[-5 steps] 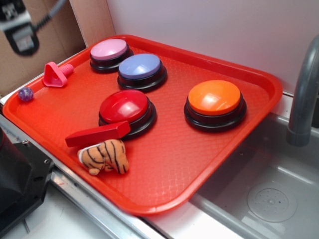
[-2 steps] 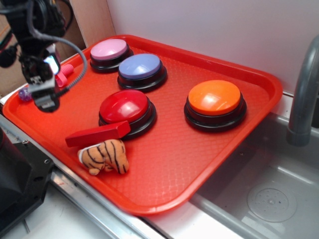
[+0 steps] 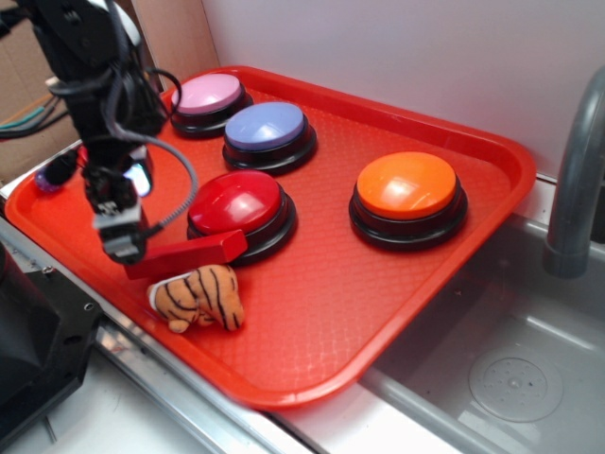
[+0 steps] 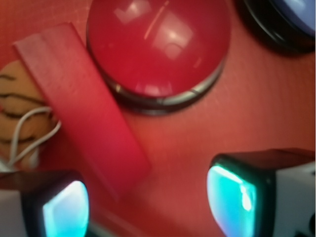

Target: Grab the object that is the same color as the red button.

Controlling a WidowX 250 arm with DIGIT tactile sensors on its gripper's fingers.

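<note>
- Exterior view: we see the gripper [image 3: 120, 248] low over the tray [image 3: 397, 312], at the red block [image 3: 189, 255]'s left end; the red button [image 3: 238, 203] sits just beyond, the tiger plush [image 3: 198, 296] just beneath.
- Wrist view: we note fingers [image 4: 237, 195] spread wide, holding nothing; the block [image 4: 81, 103] lies ahead of the left finger, touching the button [image 4: 158, 44].

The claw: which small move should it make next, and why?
Probably shift the open claw sideways until the red block lies between its fingers, then lower. In the wrist view the block's end sits beside one finger, not centred in the gap.
</note>
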